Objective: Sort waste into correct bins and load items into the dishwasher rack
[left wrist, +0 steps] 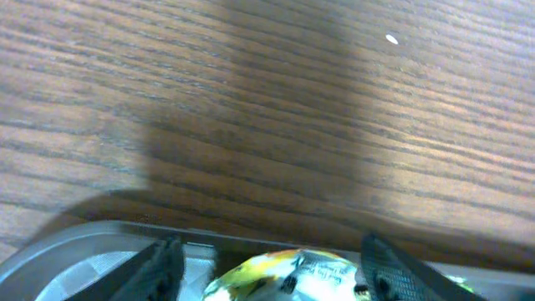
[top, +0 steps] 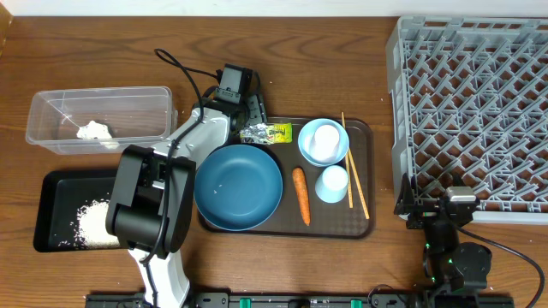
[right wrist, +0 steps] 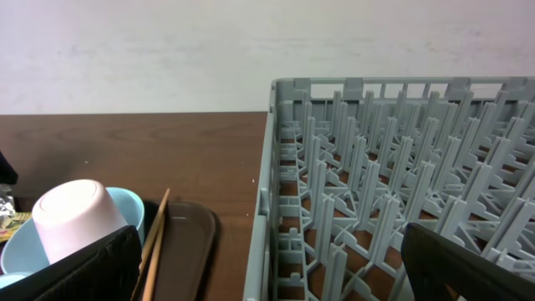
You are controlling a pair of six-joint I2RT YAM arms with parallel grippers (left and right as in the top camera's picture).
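A yellow-green packet point(top: 267, 133) lies at the back left edge of the brown serving tray point(top: 364, 137). My left gripper point(top: 255, 122) is over it. In the left wrist view the packet point(left wrist: 309, 272) sits between the two spread fingers point(left wrist: 163, 267), with a gap on its left side. The tray also holds a dark-blue bowl point(top: 238, 186), a carrot point(top: 300, 195), a light-blue bowl point(top: 306, 152) with an upturned cup point(top: 325, 137) in it, another cup point(top: 332, 183) and chopsticks point(top: 354, 167). My right gripper point(top: 437, 210) is open and empty beside the grey rack point(top: 471, 103).
A clear tub point(top: 51, 107) at the left holds a crumpled wrapper point(top: 94, 130). Below it a black tray point(top: 56, 192) holds rice point(top: 90, 224). The left arm's body hides part of that tray. The right wrist view shows the rack wall point(right wrist: 276, 167) close by, the chopsticks point(right wrist: 155, 242) to its left.
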